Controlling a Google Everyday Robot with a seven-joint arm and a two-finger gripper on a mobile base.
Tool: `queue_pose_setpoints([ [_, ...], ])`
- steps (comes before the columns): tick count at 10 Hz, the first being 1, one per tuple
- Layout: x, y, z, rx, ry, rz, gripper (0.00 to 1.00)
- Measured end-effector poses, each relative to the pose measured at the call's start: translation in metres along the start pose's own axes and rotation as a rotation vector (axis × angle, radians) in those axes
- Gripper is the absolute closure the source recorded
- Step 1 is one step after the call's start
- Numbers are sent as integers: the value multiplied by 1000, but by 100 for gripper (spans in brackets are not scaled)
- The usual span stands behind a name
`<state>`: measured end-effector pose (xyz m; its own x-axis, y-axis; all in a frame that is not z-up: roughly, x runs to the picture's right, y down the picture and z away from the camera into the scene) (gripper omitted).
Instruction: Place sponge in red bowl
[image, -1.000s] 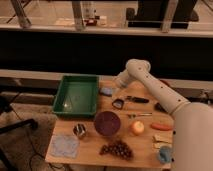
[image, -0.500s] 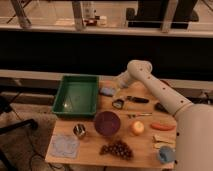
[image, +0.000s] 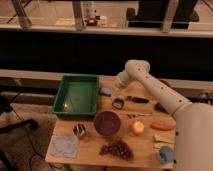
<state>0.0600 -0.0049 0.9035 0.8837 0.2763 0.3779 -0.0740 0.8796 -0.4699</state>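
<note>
The reach is judged in hand: the gripper (image: 113, 86) is held well above the table, fingers apart and empty, near the sponge (image: 106, 91) beside the green tray (image: 79, 78), which must be straddled and clamped before carriage to the red bowl (image: 137, 128).

The premises appeared to be a robotics test area in an office-type building, not a home. A small wooden table (image: 92, 152) was laid out with unrelated trial items: green tray (image: 80, 78), red bowl (image: 107, 123), grapes (image: 116, 148), carrot (image: 163, 126). A glazed partition (image: 50, 15) on metal posts (image: 78, 12) ran across at 12 o'clock. A wheeled chair base (image: 12, 117) stood at 9 o'clock, with a cable (image: 32, 147) on the floor at 7 o'clock. The gripper (image: 118, 103) hung over the table's back part.
</note>
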Motion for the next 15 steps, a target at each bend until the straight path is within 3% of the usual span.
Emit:
queue_pose_setpoints([
  [4, 5, -5, 24, -28, -47, -4, 20],
  [8, 16, -8, 48, -49, -57, 1, 20],
  [10, 24, -14, 56, -25, -47, 5, 20],
  [15, 18, -28, 69, 36, -43, -10, 20],
])
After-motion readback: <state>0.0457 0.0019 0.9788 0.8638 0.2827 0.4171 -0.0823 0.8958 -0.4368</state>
